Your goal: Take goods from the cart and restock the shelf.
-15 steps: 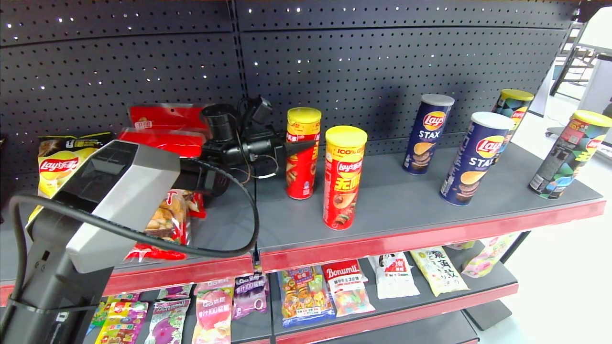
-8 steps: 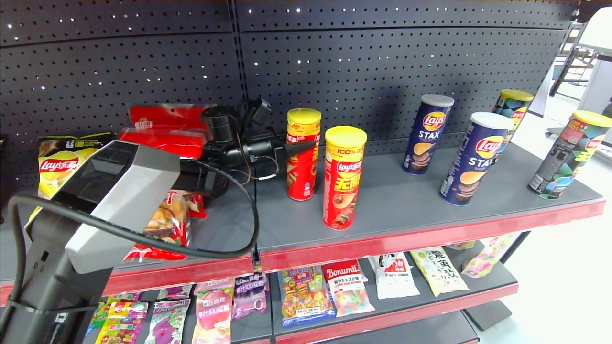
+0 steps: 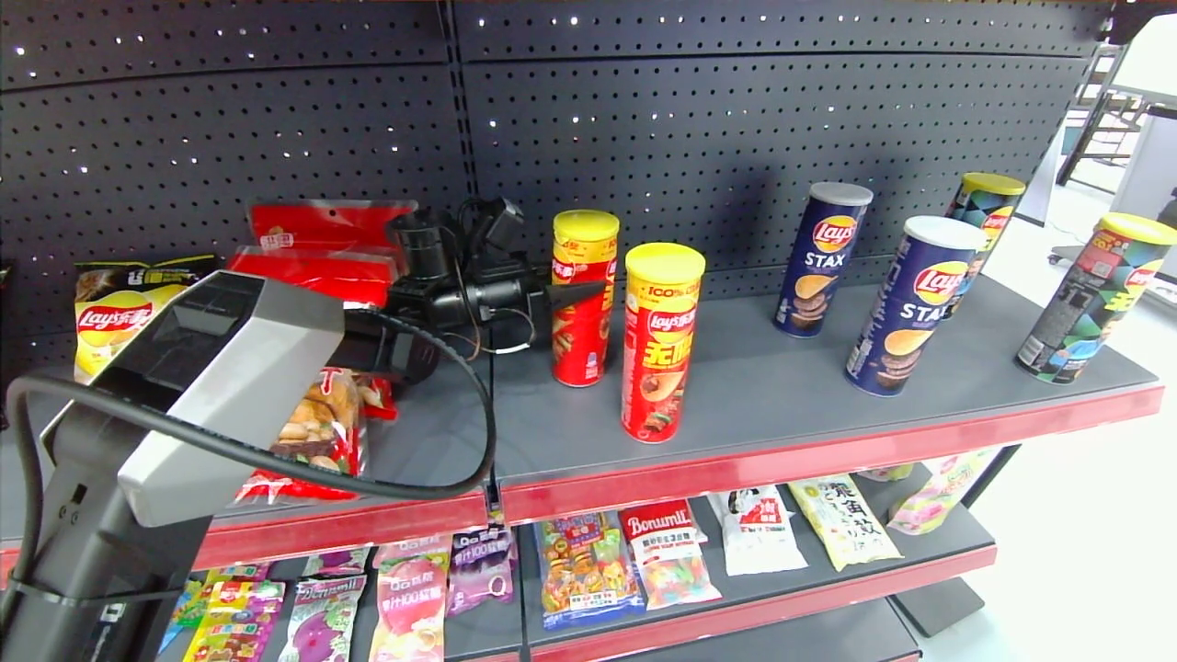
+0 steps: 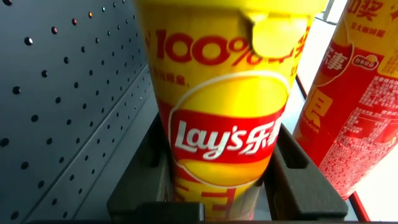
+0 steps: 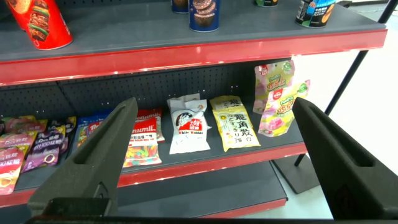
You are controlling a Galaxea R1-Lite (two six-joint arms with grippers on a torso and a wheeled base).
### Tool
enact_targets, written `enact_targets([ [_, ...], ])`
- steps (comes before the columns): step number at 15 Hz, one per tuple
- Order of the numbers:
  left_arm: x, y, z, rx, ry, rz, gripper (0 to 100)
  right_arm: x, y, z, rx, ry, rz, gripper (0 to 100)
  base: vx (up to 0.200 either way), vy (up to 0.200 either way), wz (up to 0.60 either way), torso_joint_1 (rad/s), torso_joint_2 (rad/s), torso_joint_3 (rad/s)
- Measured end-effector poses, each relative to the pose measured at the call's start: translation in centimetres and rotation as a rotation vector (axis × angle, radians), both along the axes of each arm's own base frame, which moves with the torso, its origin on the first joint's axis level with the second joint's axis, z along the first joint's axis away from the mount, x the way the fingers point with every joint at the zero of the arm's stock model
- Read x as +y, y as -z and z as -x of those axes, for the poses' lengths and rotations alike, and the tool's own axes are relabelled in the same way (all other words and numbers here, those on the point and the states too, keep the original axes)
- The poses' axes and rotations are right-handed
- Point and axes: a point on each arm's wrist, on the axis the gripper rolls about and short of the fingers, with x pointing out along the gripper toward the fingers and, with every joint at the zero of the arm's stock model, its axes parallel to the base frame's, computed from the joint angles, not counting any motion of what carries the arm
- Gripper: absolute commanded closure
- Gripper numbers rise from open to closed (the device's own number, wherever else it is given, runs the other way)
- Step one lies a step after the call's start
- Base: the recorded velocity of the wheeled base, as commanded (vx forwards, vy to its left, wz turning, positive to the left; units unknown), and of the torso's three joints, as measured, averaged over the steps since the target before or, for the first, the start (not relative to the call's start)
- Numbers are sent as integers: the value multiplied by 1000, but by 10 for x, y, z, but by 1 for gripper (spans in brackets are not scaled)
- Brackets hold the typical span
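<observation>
Left gripper point(image 3: 588, 291) at the back of the upper shelf point(image 3: 782, 405), close to the pegboard panel point(image 3: 736, 119). Jaws closed against both sides of the rear red can point(image 3: 583, 317), at about mid-height; nothing else in the grip. Can upright, yellow lid uppermost, base on the shelf board as far as can be judged. Positioned just behind and to the left of the front red can point(image 3: 662, 340), near it but apart.

Right gripper point(image 5: 214, 104) low, facing the lower shelf point(image 5: 205, 165). Jaws spread wide, holding nothing. Snack bags point(image 5: 188, 124) lying on that lower shelf in a row.

Further right along the upper shelf: two blue cans point(image 3: 821, 257), standing, one behind the other. Beyond them, toward the right end, two patterned cans point(image 3: 1094, 299) with yellow lids, likewise standing and well apart from the red pair.

Left of the arm on the same shelf: red packets point(image 3: 317, 225) against the panel, a yellow chip bag point(image 3: 115, 317) at the far left, and a nut bag point(image 3: 322, 418) near the front edge, partly hidden by the arm.
</observation>
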Motion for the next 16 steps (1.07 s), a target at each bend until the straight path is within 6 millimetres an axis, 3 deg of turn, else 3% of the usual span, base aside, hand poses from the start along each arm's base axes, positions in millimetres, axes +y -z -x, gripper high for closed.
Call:
enact_targets([
  [4, 0, 0, 0, -7, 0, -3, 100, 0, 0, 0, 1, 0, 0, 0, 0, 0, 0, 0, 0, 0],
  [5, 1, -1, 0, -7, -2, -4, 0, 0, 0, 0, 1, 0, 0, 0, 0, 0, 0, 0, 0, 0],
  [12, 7, -3, 0, 13, -16, -10, 0, 0, 0, 0, 1, 0, 0, 0, 0, 0, 0, 0, 0, 0],
  [16, 21, -11, 9, -16, -41, -55, 0, 0, 0, 0, 1, 0, 0, 0, 0, 0, 0, 0, 0, 0],
])
